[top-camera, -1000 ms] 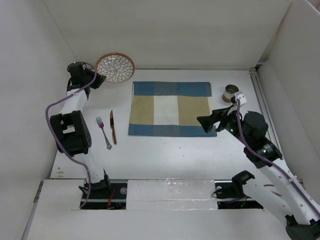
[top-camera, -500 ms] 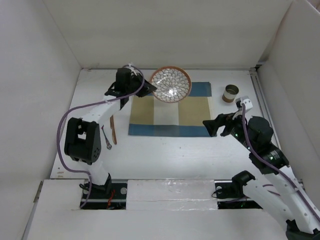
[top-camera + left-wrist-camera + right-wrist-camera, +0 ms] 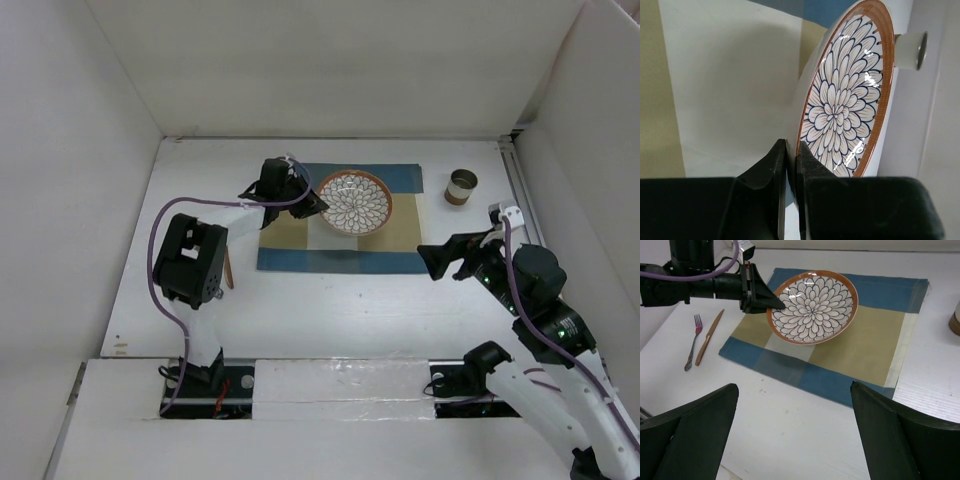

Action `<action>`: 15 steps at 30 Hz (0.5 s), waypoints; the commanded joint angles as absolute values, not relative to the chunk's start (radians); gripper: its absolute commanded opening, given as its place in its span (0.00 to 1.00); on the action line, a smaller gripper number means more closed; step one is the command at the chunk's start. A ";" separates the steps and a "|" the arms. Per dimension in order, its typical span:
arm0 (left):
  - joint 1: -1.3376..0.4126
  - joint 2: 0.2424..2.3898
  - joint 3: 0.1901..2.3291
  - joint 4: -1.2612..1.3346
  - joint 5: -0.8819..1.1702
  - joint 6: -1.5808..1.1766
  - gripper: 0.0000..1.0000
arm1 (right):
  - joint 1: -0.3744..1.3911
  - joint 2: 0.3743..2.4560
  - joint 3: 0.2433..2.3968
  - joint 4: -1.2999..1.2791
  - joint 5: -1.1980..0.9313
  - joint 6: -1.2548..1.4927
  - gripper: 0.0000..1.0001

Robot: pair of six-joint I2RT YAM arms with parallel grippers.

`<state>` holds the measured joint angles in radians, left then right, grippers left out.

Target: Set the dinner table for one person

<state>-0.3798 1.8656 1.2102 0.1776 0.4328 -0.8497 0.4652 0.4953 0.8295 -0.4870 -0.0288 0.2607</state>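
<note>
Plate point(image 3: 355, 203) swung over placemat point(image 3: 400, 225) | left arm point(image 3: 235, 212) reaching right, jaws pinching rim

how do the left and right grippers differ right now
The left gripper has its fingers pinched on the rim of the plate; the right gripper holds nothing. The left fingers are shut, the right spread wide. The left is over the placemat, the right by its near right corner. Both are black.

Thing: dinner table point(image 3: 340, 310)
Look: plain white, matte, flat (far larger than anything on it)
Place: enclosed by white walls at left, far side and right
</note>
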 commanded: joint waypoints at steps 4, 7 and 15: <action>-0.383 1.884 1.244 0.371 0.497 -0.874 0.00 | 0.469 0.489 0.848 -0.497 -0.011 0.241 1.00; -0.383 1.896 1.244 0.391 0.486 -0.874 0.00 | 0.469 0.489 0.839 -0.497 -0.011 0.241 1.00; -0.374 1.928 1.244 0.400 0.495 -0.865 0.00 | 0.469 0.499 0.830 -0.479 -0.020 0.241 1.00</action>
<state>-0.3779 1.9556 1.2102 0.2340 0.4286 -0.8433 0.4652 0.4980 0.8291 -0.5045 -0.0250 0.2565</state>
